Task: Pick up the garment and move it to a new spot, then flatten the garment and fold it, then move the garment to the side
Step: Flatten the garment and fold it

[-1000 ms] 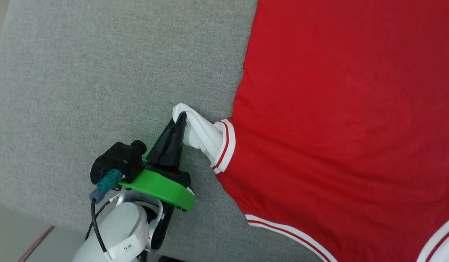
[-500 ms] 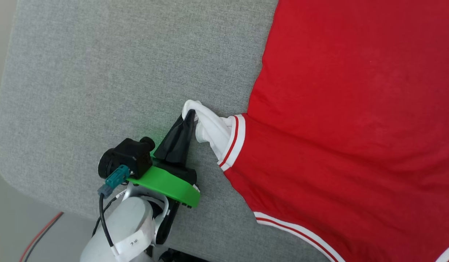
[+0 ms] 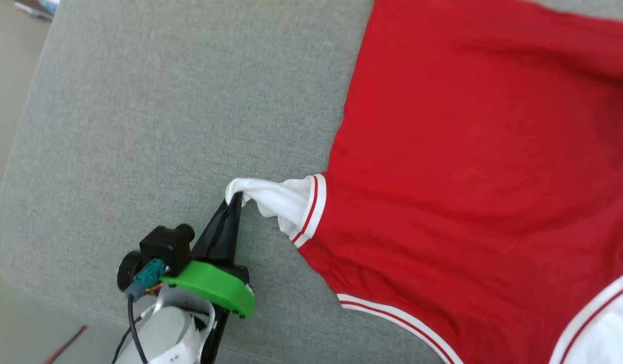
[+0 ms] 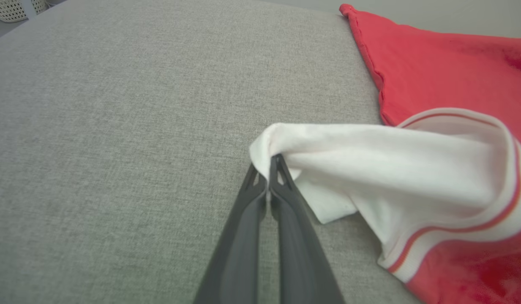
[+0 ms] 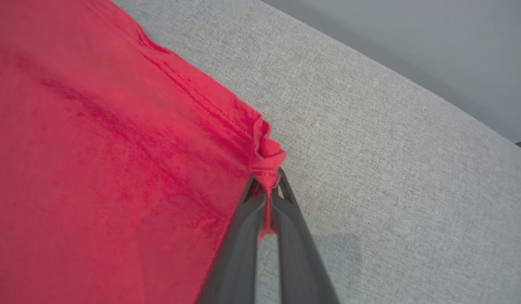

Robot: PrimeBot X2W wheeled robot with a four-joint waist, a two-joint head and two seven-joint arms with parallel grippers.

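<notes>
**Garment [image 3: 468,177]: held at two points, flattening in hand**

1. Position. The garment lies spread on the grey padded surface [image 3: 164,126], with most of its red body flat against the fabric. The face turned upward is plain red; no print shows on it. A striped neckline band runs along the lower edge in the head view. A second white sleeve [image 3: 614,323] sits at the lower right corner of that view.

2. Left gripper [image 3: 234,199]. The jaws are clamped on the tip of the white sleeve [image 3: 276,197]. The sleeve is drawn out from the red body towards the robot's left. In the left wrist view it is tented up off the surface rather than lying flat.

3. Right gripper [image 5: 268,177]. The jaws are pinched together on a bunched red corner [image 5: 266,154] at the edge of the body, with a thin tag of cloth hanging between the fingers. Bare grey surface lies just beside this corner.

4. Progress, as a judgement.
   - Pick up and relocate: probably complete, since the garment is laid out on the surface.
   - Flatten: in hand. The body is mostly smooth, with light creases near the right-hand grip. The held sleeve is not yet laid down.
   - Fold: not started. No layer is doubled over.
   - Move to the side: outstanding.
</notes>
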